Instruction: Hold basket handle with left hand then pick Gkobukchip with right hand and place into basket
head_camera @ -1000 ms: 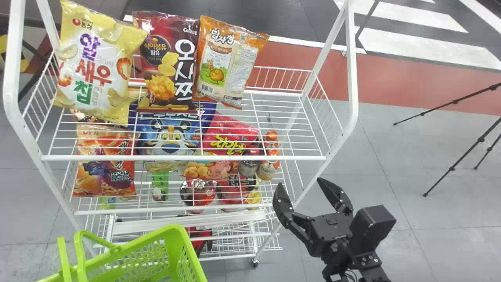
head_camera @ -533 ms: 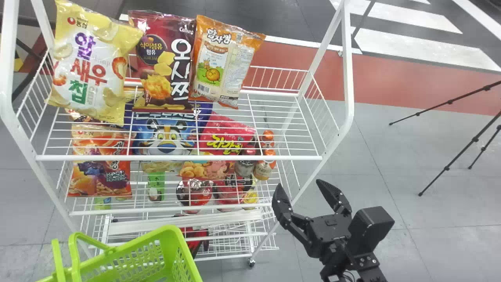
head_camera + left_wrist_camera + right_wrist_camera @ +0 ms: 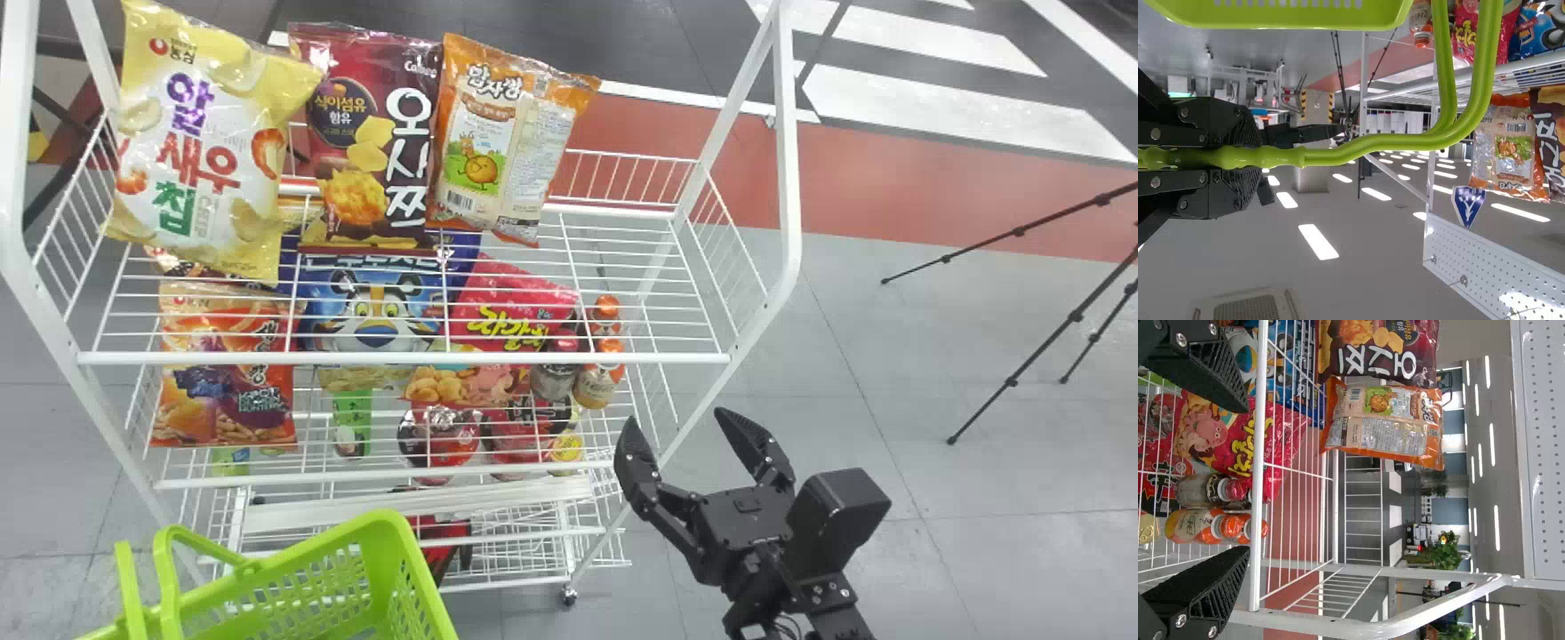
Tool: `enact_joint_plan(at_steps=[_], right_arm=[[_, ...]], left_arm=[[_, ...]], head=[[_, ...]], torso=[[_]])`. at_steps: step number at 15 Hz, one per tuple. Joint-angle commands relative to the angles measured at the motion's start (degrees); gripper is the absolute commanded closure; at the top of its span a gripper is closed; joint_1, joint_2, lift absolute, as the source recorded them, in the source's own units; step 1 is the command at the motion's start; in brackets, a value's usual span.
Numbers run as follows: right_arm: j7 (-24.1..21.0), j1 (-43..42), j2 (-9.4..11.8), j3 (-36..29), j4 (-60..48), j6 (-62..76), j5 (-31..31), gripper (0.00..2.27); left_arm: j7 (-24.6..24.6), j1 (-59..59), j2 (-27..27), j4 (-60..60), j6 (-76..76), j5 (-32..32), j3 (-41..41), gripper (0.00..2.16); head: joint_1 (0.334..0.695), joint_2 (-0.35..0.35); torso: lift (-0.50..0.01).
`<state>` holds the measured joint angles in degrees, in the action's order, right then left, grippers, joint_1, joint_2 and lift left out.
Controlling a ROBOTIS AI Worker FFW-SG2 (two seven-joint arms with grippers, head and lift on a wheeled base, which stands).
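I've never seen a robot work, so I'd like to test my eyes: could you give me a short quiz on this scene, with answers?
1. True or false: the black left gripper is shut on the handle of the light-green plastic basket.
2. Multiple choice: in the head view, which bag is farthest right at the top of the white wire rack?
a) shiny yellow
b) dark red
c) orange-and-white
3. Fill in (open or shut): the two flat fingers of the black right gripper are ___.
Key: 1 true; 2 c; 3 open.
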<state>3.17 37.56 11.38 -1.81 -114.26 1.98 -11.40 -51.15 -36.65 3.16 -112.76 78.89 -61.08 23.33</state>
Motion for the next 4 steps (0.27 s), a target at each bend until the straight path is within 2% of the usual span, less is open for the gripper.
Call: enact_joint_plan(at_steps=[1,4], right_arm=[[0.0,0.06,-0.04,0.14,0.0,-0.01,0.15,0.06],[0.0,0.23,-0.04,0.4,0.0,-0.01,0.07,0.06]], left_arm=[[0.0,0.0,0.0,0.0,0.0,0.0,0.05,1.89],[-0.09,0.0,0.0,0.0,0.0,0.0,-0.04,1.89]], head=[[0.695,-0.283],[0.695,-0.281]], torso=[[0.0],[0.0]])
